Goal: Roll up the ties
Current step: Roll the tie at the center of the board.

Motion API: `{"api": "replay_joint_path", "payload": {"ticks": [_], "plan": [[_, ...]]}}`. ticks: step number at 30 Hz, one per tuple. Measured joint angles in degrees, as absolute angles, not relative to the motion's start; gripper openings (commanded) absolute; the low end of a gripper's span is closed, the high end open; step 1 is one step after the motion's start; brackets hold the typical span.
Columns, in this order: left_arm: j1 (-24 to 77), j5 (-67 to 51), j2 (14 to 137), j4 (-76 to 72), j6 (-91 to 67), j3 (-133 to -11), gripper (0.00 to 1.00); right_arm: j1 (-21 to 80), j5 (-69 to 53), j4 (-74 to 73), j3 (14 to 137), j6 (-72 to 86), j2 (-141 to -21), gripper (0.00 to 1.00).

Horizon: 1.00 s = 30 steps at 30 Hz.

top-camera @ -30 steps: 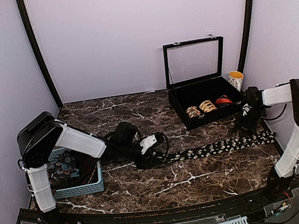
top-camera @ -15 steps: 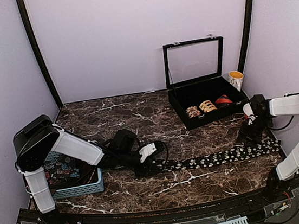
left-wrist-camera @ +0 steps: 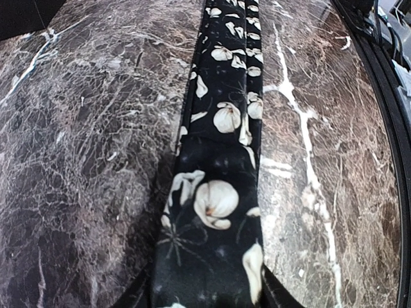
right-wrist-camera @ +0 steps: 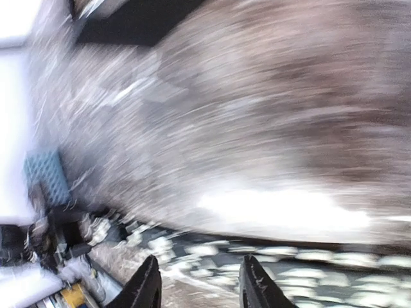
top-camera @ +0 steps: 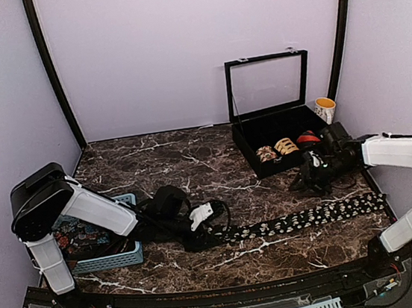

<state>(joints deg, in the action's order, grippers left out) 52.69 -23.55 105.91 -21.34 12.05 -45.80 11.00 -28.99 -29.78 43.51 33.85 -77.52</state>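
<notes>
One tie, seemingly clamped in the left gripper, was dragged lower-left for rolling; the right gripper was moved left toward the black case, spread empty.

On the marble table lie 1 outstretched tie, a blue basket, a black case.

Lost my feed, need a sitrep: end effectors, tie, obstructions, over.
Left end effector shut on tie end. Right end effector open, empty. Tie stretched flat, unrolled. Nothing lying across it.
</notes>
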Motion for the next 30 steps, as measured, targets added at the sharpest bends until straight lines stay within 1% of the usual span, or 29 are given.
{"api": "replay_joint_path", "payload": {"ticks": [3, 5, 9, 13, 17, 23, 27, 30], "plan": [[52.9, -22.85, 105.32, -22.55, 11.46, -44.56, 0.54, 21.1, -33.28, -23.73, 43.48, 38.44, -78.39, 0.38], [52.95, -22.63, 104.68, -23.62, 11.22, -43.27, 0.55, 27.05, -35.77, -19.53, 43.59, 41.36, -80.12, 0.36], [52.95, -22.41, 103.13, -25.8, 10.9, -40.38, 0.55, 34.15, -38.04, -15.05, 46.26, 44.91, -86.61, 0.34], [52.93, -22.41, 102.3, -27.66, 10.85, -38.41, 0.55, 39.24, -39.05, -12.45, 53.32, 46.37, -96.18, 0.31], [52.95, -22.15, 102.3, -28.25, 10.87, -38.2, 0.59, 42.7, -39.2, -11.57, 60.36, 46.57, -103.28, 0.28], [52.95, -22.11, 102.85, -28.25, 11.62, -39.44, 0.63, 43.9, -39.22, -11.18, 62.02, 46.83, -104.88, 0.27], [52.95, -22.57, 105.12, -28.69, 12.45, -42.52, 0.63, 43.88, -39.24, -11.14, 61.47, 46.87, -104.68, 0.27], [53.01, -23.2, 106.63, -28.84, 13.45, -44.14, 0.57, 43.9, -39.33, -11.14, 60.64, 47.18, -104.6, 0.25]]}}
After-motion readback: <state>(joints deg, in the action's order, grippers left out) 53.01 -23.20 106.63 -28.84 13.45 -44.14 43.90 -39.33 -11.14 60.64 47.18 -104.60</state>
